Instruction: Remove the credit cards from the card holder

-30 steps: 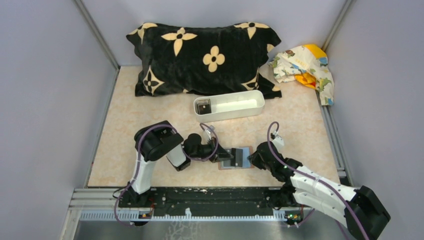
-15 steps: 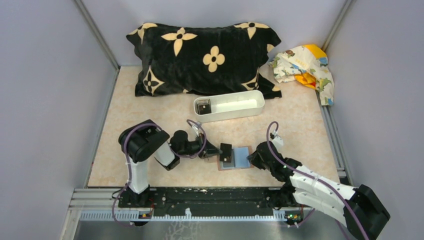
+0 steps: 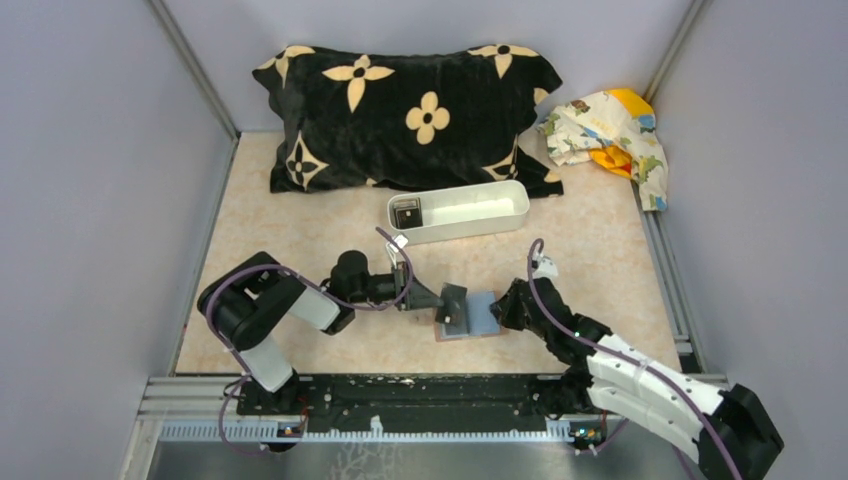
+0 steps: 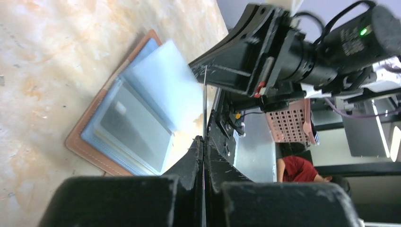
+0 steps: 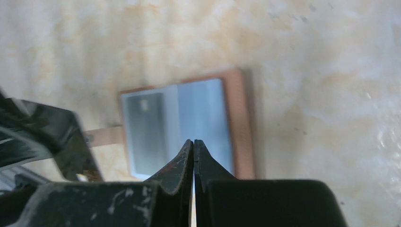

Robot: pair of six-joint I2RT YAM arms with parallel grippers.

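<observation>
The card holder (image 3: 482, 316) lies open on the table, brown rim, light blue inside. In the left wrist view the card holder (image 4: 126, 120) shows a grey credit card (image 4: 137, 126) tucked in a slot pocket. My left gripper (image 3: 443, 298) is shut on a dark credit card (image 3: 456, 302), held just above the holder's left edge. That credit card (image 4: 204, 94) stands edge-on as a thin line out of my left gripper (image 4: 204, 138). My right gripper (image 3: 503, 308) is shut with nothing in it. In its own view the right gripper (image 5: 194, 141) has its tips over the card holder (image 5: 203, 109).
A long white tray (image 3: 470, 210) stands behind the holder with a dark card (image 3: 407, 212) at its left end. A black flowered pillow (image 3: 410, 115) lies along the back, and a crumpled patterned cloth (image 3: 610, 130) sits at the back right.
My left arm has swung its elbow out to the left and raised the dark card over the holder's left side. The right gripper has stayed at the holder's right side.
</observation>
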